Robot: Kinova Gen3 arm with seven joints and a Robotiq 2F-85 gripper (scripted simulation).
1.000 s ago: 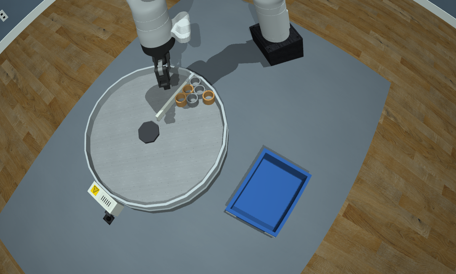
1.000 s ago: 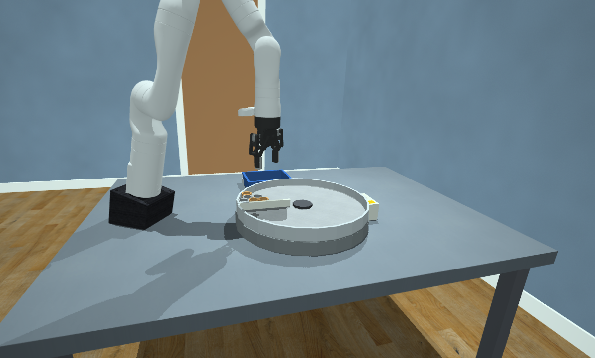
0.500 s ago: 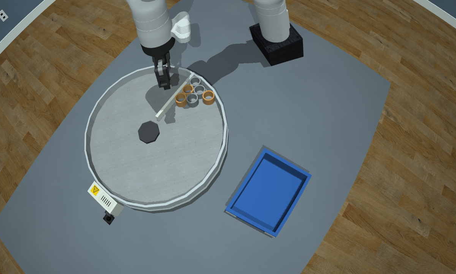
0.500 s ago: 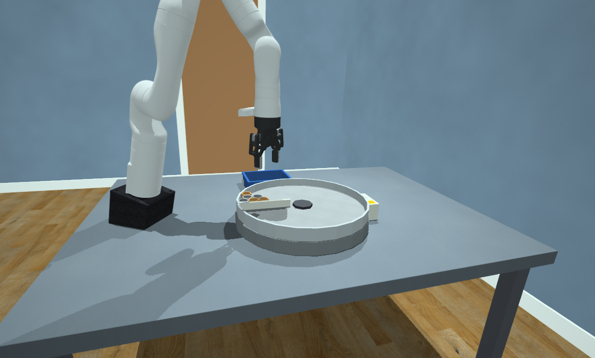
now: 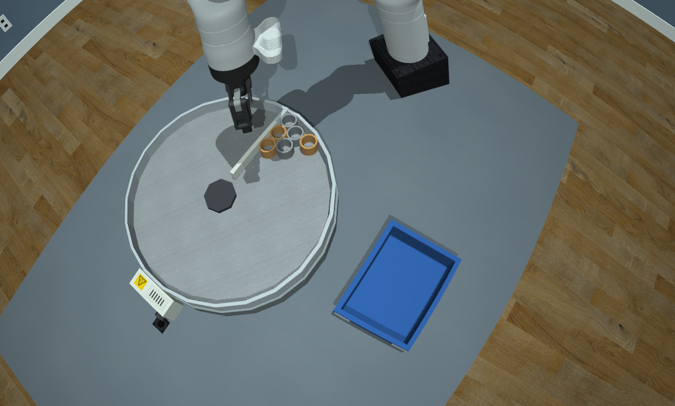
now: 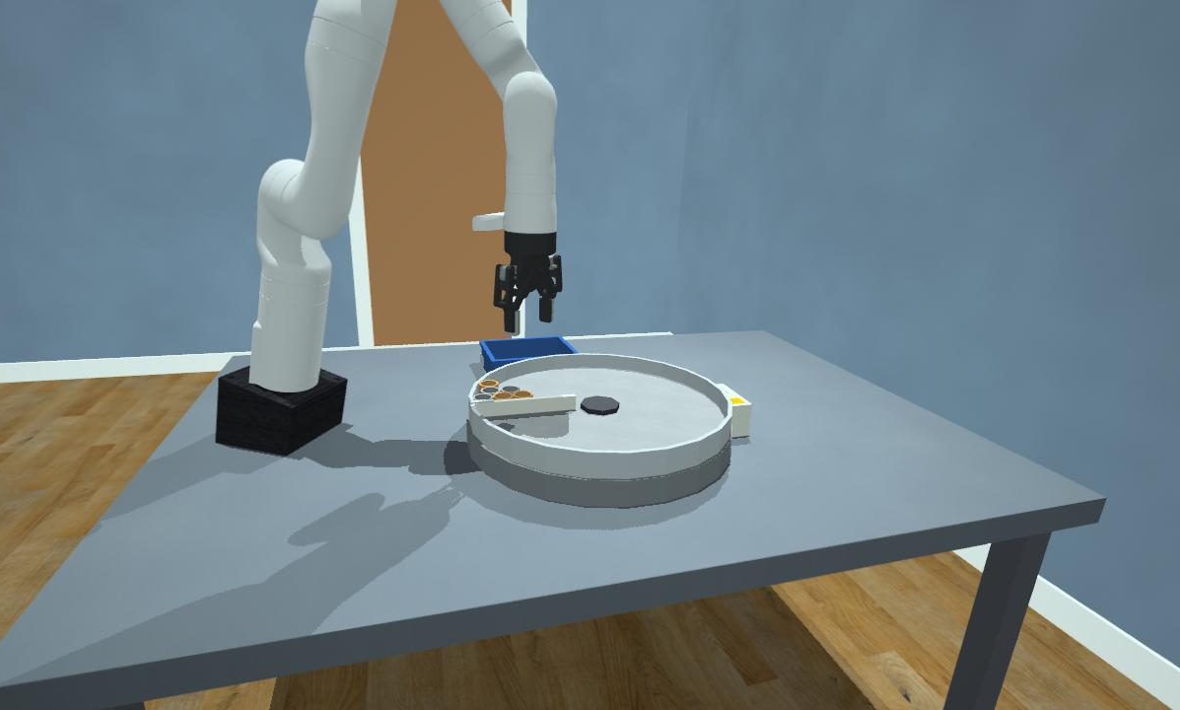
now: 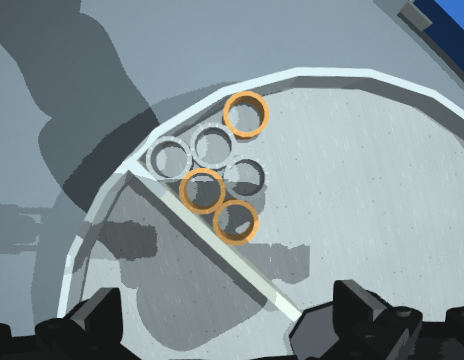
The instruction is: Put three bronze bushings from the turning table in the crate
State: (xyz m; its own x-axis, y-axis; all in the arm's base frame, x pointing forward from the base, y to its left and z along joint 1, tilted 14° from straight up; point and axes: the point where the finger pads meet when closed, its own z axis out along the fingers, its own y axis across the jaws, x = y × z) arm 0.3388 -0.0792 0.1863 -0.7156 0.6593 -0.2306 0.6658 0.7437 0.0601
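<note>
The black two-finger gripper hangs with jaws wide and empty. Below and beside them, six ring bushings, three bronze and three grey, crowd against the white bar on the round grey turning table; the blue crate lies well apart.

Six short ring-shaped bushings, three bronze and three grey, sit packed touching one another in the wedge between the pale straight guide bar and the raised white rim of the round grey turning table; access is from above only; the open black end effector hangs beyond the bar; the blue rectangular crate lies unobstructed on the grey tabletop.
</note>
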